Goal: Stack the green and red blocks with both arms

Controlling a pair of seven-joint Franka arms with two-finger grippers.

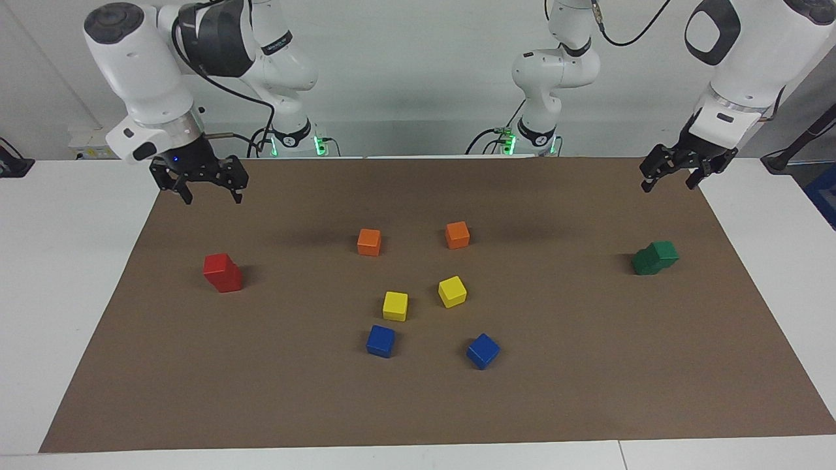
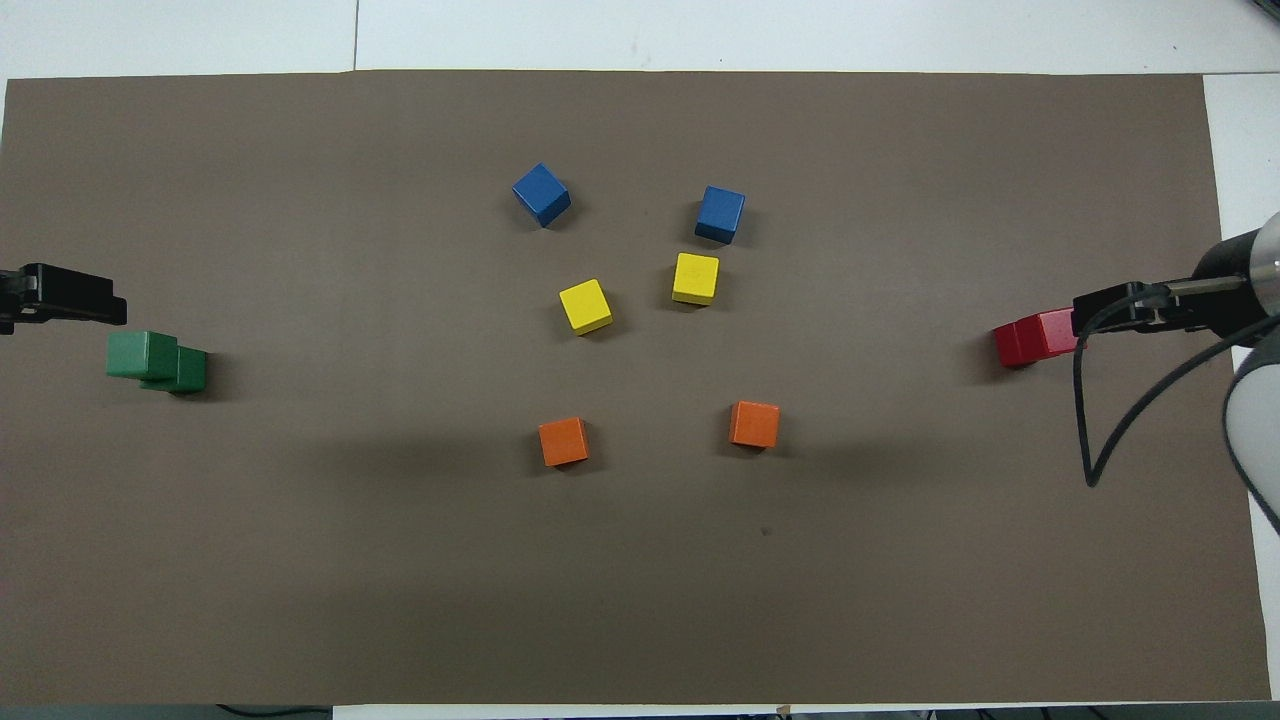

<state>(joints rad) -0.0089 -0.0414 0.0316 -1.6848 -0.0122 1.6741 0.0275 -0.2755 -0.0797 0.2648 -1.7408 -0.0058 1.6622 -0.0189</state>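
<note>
red stack (image 1: 223, 272) at R arm's end, green stack (image 1: 655, 257) at L arm's end, both 2-high, tops skewed | R grip (image 1: 205, 185) & L grip (image 1: 670, 173) up, fingers apart, empty | looks done; retreat straight up, no brushing tops

Ten cubes sit on the bench (image 1: 98, 274), two of each colour. Two red cubes (image 1: 223, 272) are stacked, and two green cubes (image 1: 655, 257) are stacked. Two orange cubes (image 1: 369, 242) lie singly, as do two yellow cubes (image 1: 395, 306) and two blue cubes (image 1: 381, 341). Two arms stand over them, each with one pincer: left pincer (image 1: 670, 175), right pincer (image 1: 210, 183).
</note>
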